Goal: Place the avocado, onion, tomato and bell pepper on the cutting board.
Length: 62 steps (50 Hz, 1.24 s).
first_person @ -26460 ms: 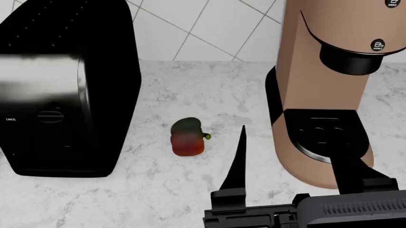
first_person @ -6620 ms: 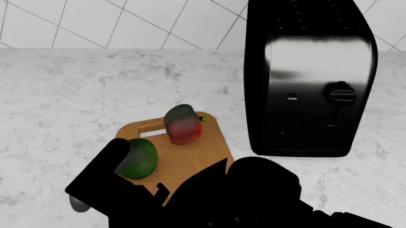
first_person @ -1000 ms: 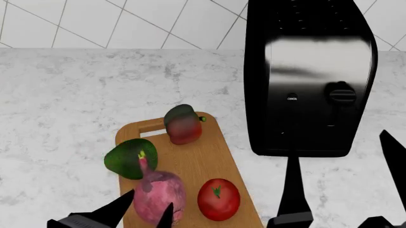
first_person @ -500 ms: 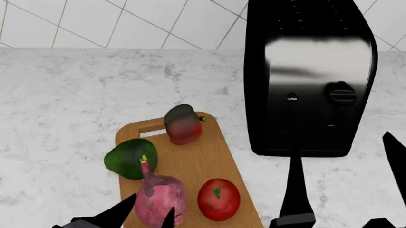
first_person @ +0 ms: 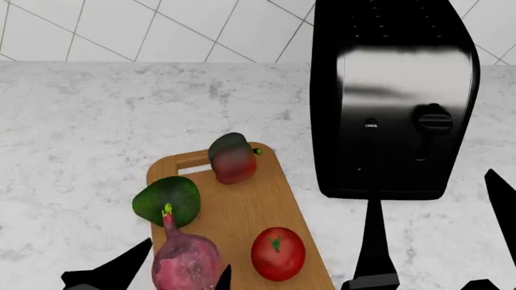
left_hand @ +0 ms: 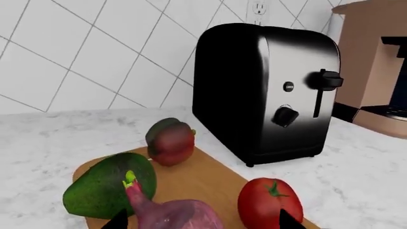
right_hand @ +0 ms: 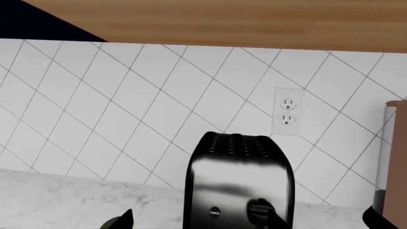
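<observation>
The tan cutting board (first_person: 241,208) lies on the marble counter with four items on it. The red-green bell pepper (first_person: 232,158) stands near its slot handle. The dark green avocado (first_person: 167,200) rests at the board's left edge. The purple onion (first_person: 185,261) lies just in front of the avocado, its green sprout pointing at it. The glossy tomato (first_person: 277,254) sits to the onion's right. My left gripper (first_person: 187,258) is open, its fingers standing wide on either side of the onion (left_hand: 178,215) without touching it. My right gripper (first_person: 431,199) is open and empty, in front of the toaster.
A black toaster (first_person: 393,99) stands close to the board's right side, with white tiled wall behind it. In the left wrist view a tan coffee machine (left_hand: 375,62) stands beyond the toaster (left_hand: 267,90). Bare marble counter (first_person: 72,133) stretches to the left of the board.
The onion has dropped lower and nearer to me, now lying on the board. The left gripper's fingers have spread wider apart around it. The right gripper has hardly moved.
</observation>
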Available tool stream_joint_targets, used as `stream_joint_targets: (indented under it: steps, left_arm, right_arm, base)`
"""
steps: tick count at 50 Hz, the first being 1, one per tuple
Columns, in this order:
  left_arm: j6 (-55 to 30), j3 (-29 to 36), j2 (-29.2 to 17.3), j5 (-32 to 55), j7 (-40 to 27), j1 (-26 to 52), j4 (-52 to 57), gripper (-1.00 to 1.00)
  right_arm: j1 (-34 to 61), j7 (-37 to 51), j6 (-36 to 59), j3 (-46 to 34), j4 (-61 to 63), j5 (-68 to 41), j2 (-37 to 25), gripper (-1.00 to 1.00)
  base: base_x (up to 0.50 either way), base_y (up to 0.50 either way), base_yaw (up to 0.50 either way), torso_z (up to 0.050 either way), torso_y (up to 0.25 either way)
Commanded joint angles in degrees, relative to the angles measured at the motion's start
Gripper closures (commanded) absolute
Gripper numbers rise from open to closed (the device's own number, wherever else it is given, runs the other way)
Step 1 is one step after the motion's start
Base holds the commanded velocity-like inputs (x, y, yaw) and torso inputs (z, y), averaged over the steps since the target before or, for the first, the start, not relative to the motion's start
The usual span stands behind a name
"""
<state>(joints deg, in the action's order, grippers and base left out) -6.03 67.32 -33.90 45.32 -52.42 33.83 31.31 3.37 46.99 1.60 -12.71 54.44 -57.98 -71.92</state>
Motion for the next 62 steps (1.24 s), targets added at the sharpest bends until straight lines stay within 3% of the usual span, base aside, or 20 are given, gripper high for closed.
stream_joint_targets:
  steps: [1, 12, 22, 31, 37, 44, 48, 62]
  left_arm:
    - [0.8, -2.6, -1.2, -0.7, -0.6, 1.0, 5.5, -1.00]
    - [0.2, -4.0, -2.9, -0.7, -3.3, 2.2, 11.7, -1.00]
    - [9.2, -5.9, -9.1, -10.3, -4.2, -3.6, 18.4, -1.00]
    - [20.3, -9.7, -15.0, -11.1, -2.1, -7.6, 16.9, -1.00]
    - [25.7, -10.5, -18.9, -14.3, -2.1, -11.5, 19.2, -1.00]
    - [30.2, -14.0, -24.2, -16.1, -6.2, -14.1, 23.8, -1.00]
    - [32.0, -15.3, -25.9, -16.9, -8.0, -14.9, 25.4, -1.00]
    - [40.9, -19.6, -33.9, -20.1, -13.8, -19.1, 28.1, -1.00]
  right_arm:
    - [1.1, -1.6, 1.4, 0.1, 0.6, 1.3, 1.1, -1.00]
    - [-0.2, -1.3, 0.3, 0.8, 1.0, 1.7, 0.5, -1.00]
    - [-2.4, 3.1, -2.0, 3.8, 3.4, 3.1, -0.6, -1.00]
    - [9.8, 4.6, 6.1, -2.4, 5.4, 2.8, 3.5, -1.00]
    - [15.3, 9.6, 0.3, -10.8, 5.5, 6.1, -0.8, -1.00]
    - [32.4, 16.4, -14.0, -35.8, 5.5, 11.7, -11.5, -1.00]
    - [40.4, 18.2, -19.2, -46.1, 5.6, 14.9, -15.3, -1.00]
    - [51.6, 19.8, -24.3, -58.1, 5.6, 21.2, -17.5, -1.00]
  base:
    - [0.00, 0.00, 0.00, 0.000, 0.000]
    - [0.00, 0.00, 0.00, 0.000, 0.000]
    - [0.00, 0.00, 0.00, 0.000, 0.000]
    - [0.00, 0.00, 0.00, 0.000, 0.000]
    - [0.00, 0.00, 0.00, 0.000, 0.000]
    - [0.00, 0.00, 0.00, 0.000, 0.000]
    - [0.00, 0.00, 0.00, 0.000, 0.000]
    - [0.00, 0.00, 0.00, 0.000, 0.000]
